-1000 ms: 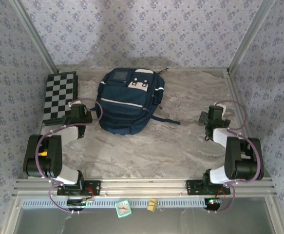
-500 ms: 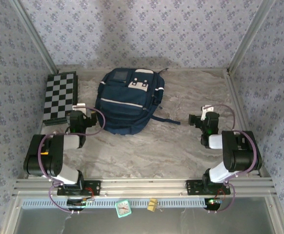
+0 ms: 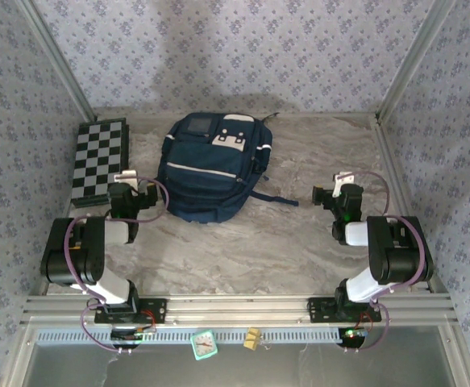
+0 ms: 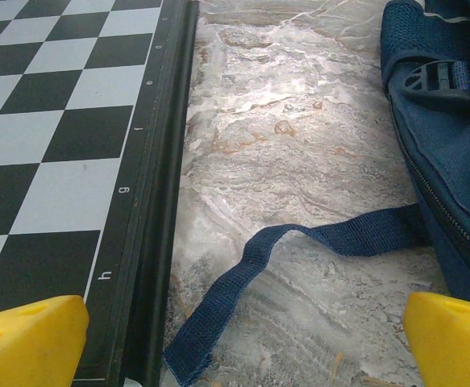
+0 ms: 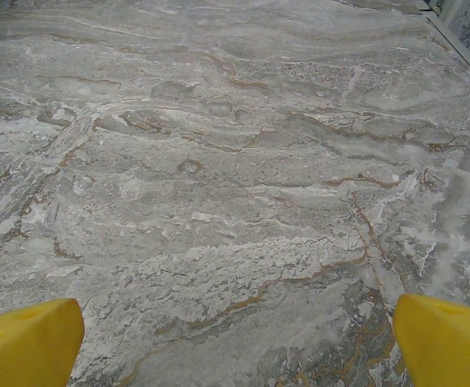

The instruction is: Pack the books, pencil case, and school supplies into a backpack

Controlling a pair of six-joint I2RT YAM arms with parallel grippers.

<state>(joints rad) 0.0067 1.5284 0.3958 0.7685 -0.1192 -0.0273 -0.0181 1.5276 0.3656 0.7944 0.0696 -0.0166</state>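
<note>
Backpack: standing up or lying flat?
The backpack lies flat on the table, front up: the top view looks straight onto its white stripe and patches.

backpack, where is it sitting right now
In the top view the backpack lies flat at the far centre-left of the table, just right of the chequered board, with the left gripper by its near-left corner.

A staged robot test booth — floral-papered walls (image 3: 218,48), aluminium frame rails (image 3: 235,305), marble-look tabletop (image 3: 299,238).
</note>
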